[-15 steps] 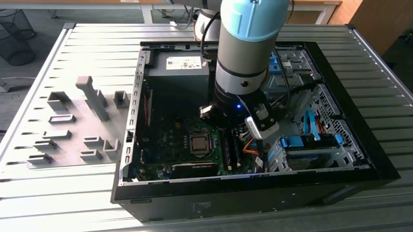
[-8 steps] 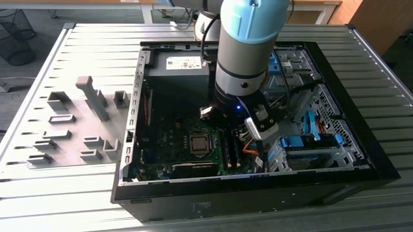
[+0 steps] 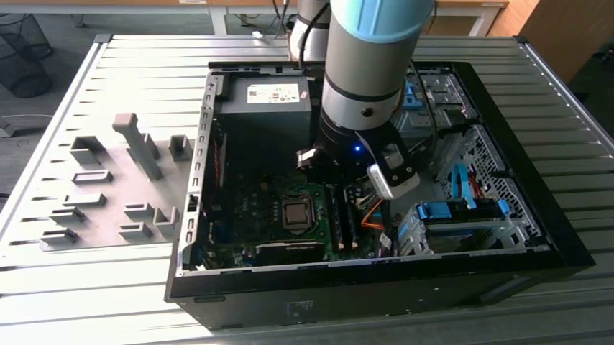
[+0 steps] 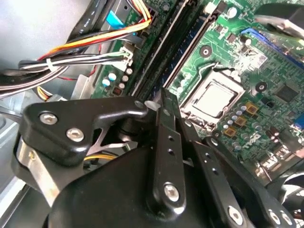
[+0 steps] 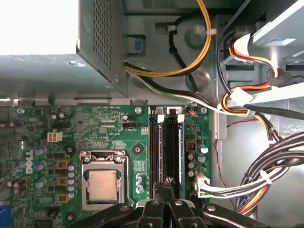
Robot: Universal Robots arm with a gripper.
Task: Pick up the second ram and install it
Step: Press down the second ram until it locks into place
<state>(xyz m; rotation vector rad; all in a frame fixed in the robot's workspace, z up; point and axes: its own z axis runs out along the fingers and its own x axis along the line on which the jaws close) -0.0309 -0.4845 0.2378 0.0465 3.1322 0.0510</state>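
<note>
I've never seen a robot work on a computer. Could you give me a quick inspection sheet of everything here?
Surface: ribbed metal table, carrying an open computer case lying on its side.
Job's things: memory slots beside the processor socket, with dark strips standing in them; which stick is which cannot be told.
Clutter: grey holder blocks on the exterior view's left.
Claw: claw shut, its tip right over the memory slots.
Cables: bundled coloured wires beside the motherboard.
Surroundings: wire bin on the floor.
</note>
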